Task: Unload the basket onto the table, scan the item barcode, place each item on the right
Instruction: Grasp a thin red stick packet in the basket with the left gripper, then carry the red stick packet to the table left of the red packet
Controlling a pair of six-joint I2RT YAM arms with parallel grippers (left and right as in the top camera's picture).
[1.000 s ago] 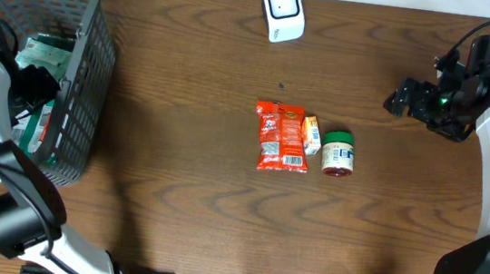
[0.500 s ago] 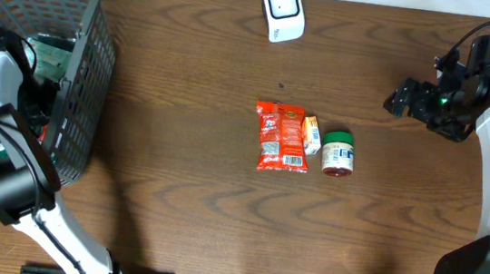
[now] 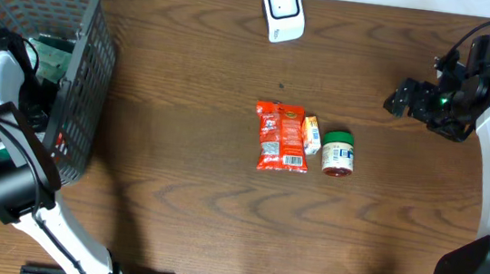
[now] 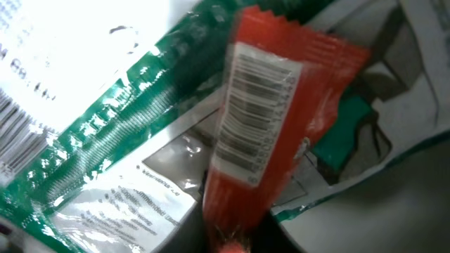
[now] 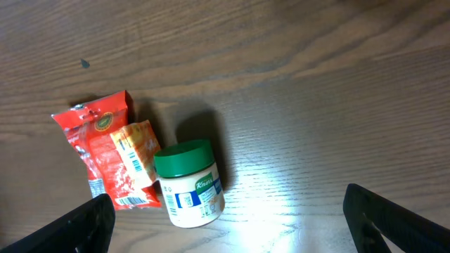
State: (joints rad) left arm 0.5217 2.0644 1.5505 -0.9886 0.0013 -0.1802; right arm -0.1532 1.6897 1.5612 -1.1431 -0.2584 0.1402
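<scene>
In the basket (image 3: 88,66), the left end effector (image 4: 228,242) clenches a red packet (image 4: 271,119); the right end effector (image 5: 232,226) hangs released.

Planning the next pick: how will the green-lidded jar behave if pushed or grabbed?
The jar lies on its side, so a sideways push would probably roll it. It looks rigid, so it should hold shape when squeezed. Its smooth round wall may slip in a grip.
</scene>
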